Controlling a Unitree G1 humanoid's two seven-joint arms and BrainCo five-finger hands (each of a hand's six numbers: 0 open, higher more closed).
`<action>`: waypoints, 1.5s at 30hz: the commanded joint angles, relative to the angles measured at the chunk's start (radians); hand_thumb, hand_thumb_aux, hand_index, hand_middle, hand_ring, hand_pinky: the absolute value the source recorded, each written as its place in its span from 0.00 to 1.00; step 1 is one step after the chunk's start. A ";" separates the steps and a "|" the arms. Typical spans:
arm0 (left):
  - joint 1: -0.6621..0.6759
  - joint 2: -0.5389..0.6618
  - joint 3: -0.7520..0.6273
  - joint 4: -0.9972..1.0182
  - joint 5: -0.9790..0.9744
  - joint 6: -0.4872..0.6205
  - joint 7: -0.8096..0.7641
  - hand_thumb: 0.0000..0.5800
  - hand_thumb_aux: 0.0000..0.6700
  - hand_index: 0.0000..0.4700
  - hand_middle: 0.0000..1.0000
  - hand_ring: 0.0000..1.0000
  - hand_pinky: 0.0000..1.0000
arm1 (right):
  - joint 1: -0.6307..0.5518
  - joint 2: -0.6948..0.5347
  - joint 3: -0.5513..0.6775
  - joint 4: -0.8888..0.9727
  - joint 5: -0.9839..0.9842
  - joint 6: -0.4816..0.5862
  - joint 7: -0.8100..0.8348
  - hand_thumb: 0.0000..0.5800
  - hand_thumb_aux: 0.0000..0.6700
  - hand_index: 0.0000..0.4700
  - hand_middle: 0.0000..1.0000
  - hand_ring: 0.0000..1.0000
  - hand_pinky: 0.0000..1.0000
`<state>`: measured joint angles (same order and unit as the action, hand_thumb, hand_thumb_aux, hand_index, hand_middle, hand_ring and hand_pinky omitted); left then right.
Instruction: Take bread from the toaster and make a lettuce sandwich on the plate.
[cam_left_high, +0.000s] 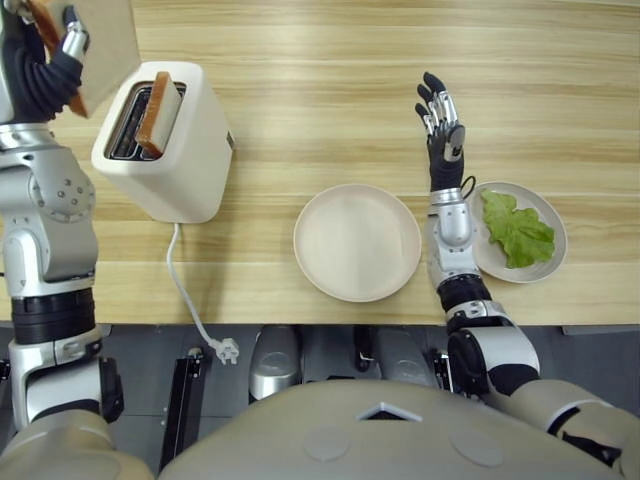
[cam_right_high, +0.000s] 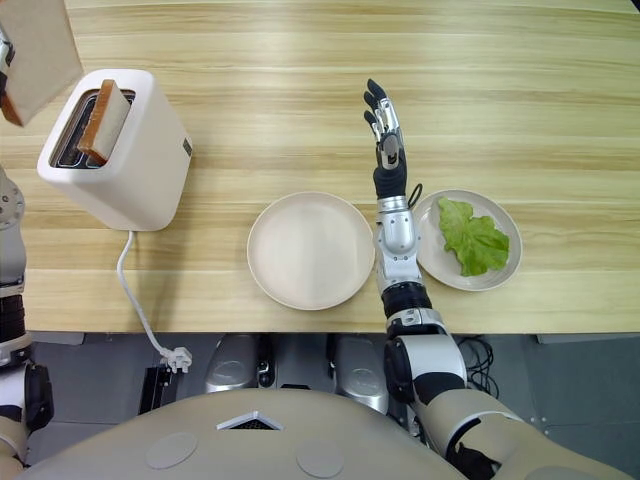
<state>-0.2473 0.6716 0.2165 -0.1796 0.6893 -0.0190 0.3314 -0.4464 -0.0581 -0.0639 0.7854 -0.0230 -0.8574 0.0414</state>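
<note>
One bread slice (cam_left_high: 108, 45) clamped in left hand (cam_left_high: 64, 52), well left of plate (cam_left_high: 357, 242); right hand (cam_left_high: 440, 120) splayed, empty, just right of it.

No text, number or sign could be read. A small dark label (cam_right_high: 187, 147) sat on the side of the white toaster (cam_right_high: 150, 175), in the upper left of the frame, too small to make out.

Illumination is bright and even, from overhead. The toaster (cam_left_high: 180, 165) casts a short, soft shadow on the counter (cam_left_high: 400, 60), close around its base. Toaster walls show mild sheen.
</note>
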 joint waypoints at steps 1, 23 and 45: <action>-0.029 -0.039 -0.044 -0.128 -0.037 -0.025 -0.068 1.00 1.00 0.98 1.00 1.00 1.00 | -0.024 -0.030 -0.028 0.002 -0.012 -0.025 -0.042 0.00 0.00 0.00 0.00 0.00 0.00; 0.183 -0.602 -0.536 0.253 -0.488 -0.058 -0.475 1.00 1.00 0.98 1.00 1.00 1.00 | -0.022 -0.314 -0.148 -0.045 -0.080 -0.057 -0.188 0.00 0.00 0.00 0.00 0.00 0.00; 0.191 -0.486 -0.580 0.326 -0.352 -0.031 -0.513 0.89 0.67 0.66 1.00 1.00 1.00 | 0.000 -0.351 -0.144 -0.053 -0.132 -0.054 -0.215 0.00 0.00 0.00 0.00 0.00 0.00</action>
<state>-0.0573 0.1679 -0.3451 0.1322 0.2971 -0.0657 -0.1826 -0.4565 -0.3997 -0.2123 0.7353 -0.1503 -0.9215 -0.1725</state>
